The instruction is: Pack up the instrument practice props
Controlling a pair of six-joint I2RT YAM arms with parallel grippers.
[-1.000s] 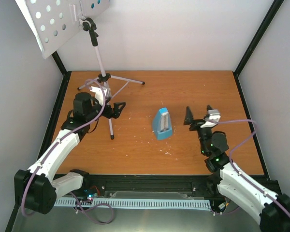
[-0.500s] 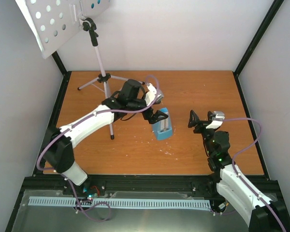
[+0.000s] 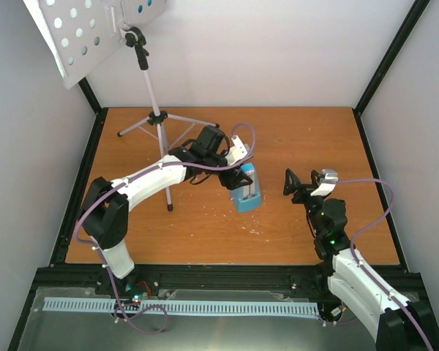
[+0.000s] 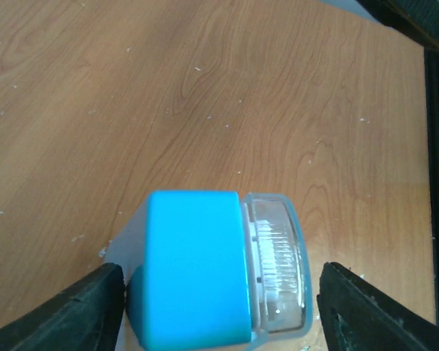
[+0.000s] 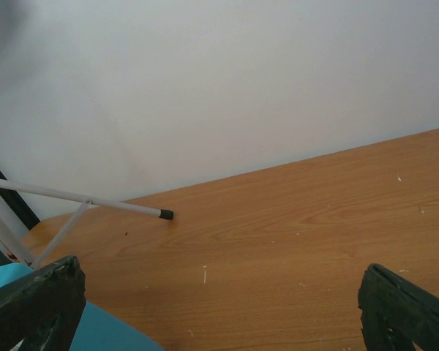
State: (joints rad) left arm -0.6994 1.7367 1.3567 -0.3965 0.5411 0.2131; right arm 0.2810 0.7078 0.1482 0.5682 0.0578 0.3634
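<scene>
Straddling small light-blue plastic pyramid metronome (image 4: 197, 270) with left hand (image 4: 221, 300) open, slim gap either side, gripping nothing.

Top camera looks down on the whole table (image 3: 293, 139); both wrist cameras, far closer, also catch the metronome (image 4: 197, 270).

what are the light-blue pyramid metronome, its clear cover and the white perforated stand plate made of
Light-blue pyramid metronome: probably moulded plastic, smooth matte, uniform colour, rounded corners. Clear cover: likely transparent plastic, glossy; ribbed insides show through. White perforated stand plate: looks like thin painted sheet metal with punched round holes, plastic possible.
</scene>
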